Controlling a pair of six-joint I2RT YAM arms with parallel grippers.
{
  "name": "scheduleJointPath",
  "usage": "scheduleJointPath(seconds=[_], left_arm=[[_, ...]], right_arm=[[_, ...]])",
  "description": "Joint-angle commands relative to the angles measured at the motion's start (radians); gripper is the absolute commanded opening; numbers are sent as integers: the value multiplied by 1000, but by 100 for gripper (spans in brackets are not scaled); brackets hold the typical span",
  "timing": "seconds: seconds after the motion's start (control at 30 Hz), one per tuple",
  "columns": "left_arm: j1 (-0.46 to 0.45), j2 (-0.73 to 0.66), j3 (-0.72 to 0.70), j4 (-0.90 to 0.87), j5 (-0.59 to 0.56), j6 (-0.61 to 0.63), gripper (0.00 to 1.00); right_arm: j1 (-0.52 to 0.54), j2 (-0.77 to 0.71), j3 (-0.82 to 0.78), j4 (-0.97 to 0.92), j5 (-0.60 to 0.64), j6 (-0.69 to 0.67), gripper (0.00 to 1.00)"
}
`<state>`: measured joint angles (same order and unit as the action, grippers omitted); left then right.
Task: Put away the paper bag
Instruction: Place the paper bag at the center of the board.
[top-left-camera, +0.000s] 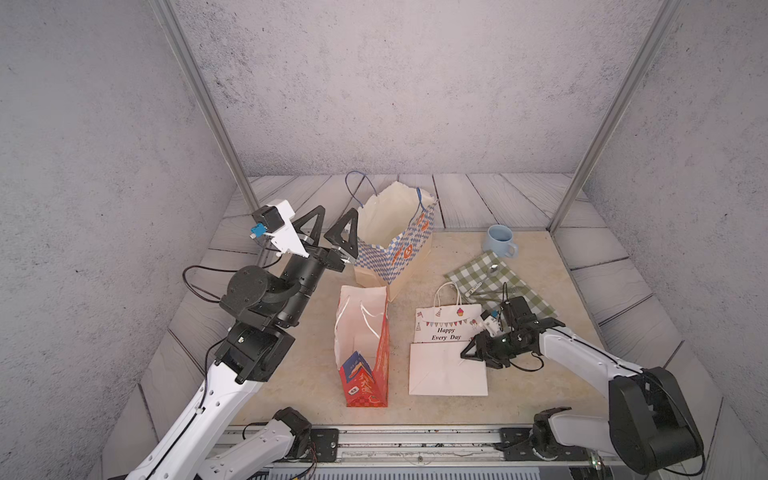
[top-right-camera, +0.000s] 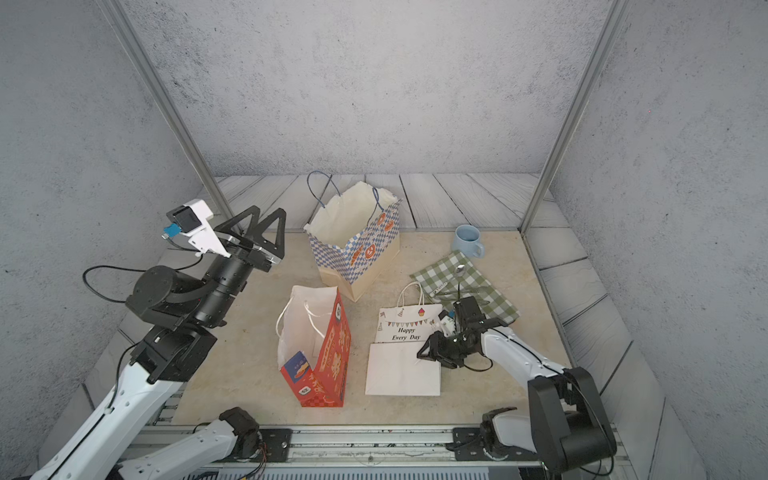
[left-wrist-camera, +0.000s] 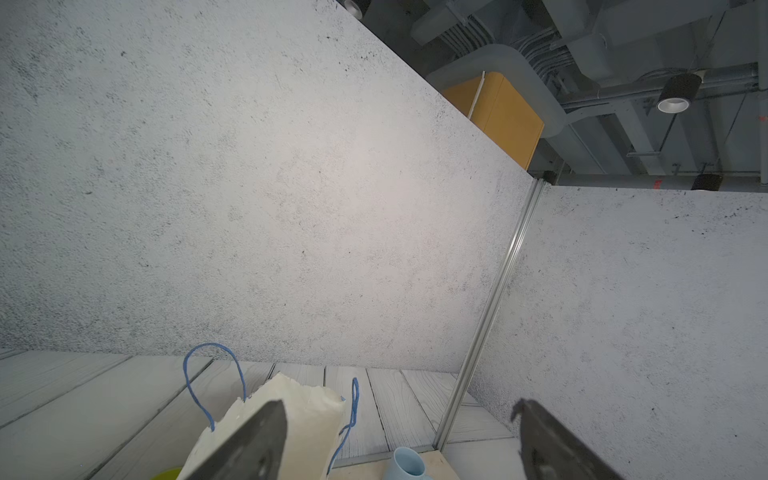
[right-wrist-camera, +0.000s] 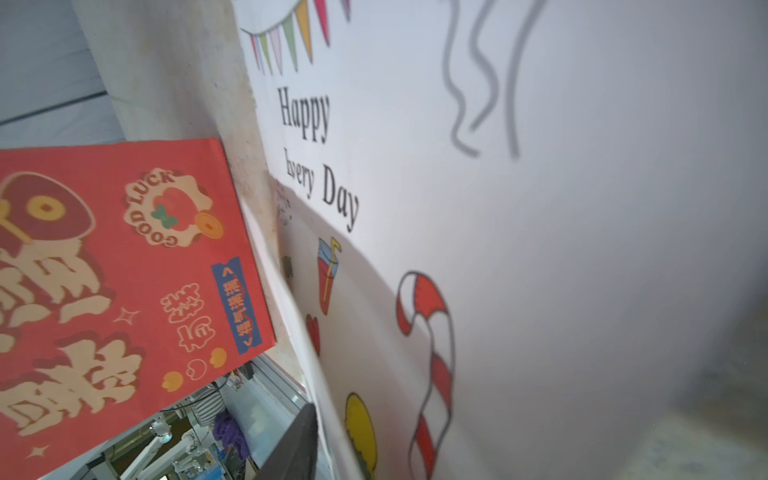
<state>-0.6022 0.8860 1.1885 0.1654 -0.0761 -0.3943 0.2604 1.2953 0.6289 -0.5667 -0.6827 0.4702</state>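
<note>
Here, flat on the desk (top-left-camera: 519, 403), between red bag (top-left-camera: 374, 374) and checked cloth (top-left-camera: 509, 276): folded white paper bag (top-left-camera: 446, 365); right hand (top-left-camera: 464, 355) low at its cloth-side edge, fingers about half open, whether opening or closing impossible to tell; left hand (top-left-camera: 337, 210) raised beside upright blue-checked bag (top-left-camera: 399, 249), fingers (top-left-camera: 353, 237) spread wide, empty.

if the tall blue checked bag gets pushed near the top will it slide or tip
The blue checked bag likely tips: it stands tall, open and looks empty. Its thin paper walls bow, so they would probably cave before it slides.
</note>
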Motion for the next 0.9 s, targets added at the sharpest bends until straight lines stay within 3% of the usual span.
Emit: scheduleJointPath(seconds=[0.0,0.2,0.6,0.87], left_arm=[[4,5,0,23,-1,-14,89],[4,18,2,22,4,-17,89],[4,24,17,4,-10,10,88],[4,18,28,-39,-48,31,87]], right_arm=[[-6,14,27,-65,93,-56,49],[-7,24,54,-102,241,-47,49],[-7,120,100,-87,275,-57,50],[-6,28,136,-147,351,-47,53]])
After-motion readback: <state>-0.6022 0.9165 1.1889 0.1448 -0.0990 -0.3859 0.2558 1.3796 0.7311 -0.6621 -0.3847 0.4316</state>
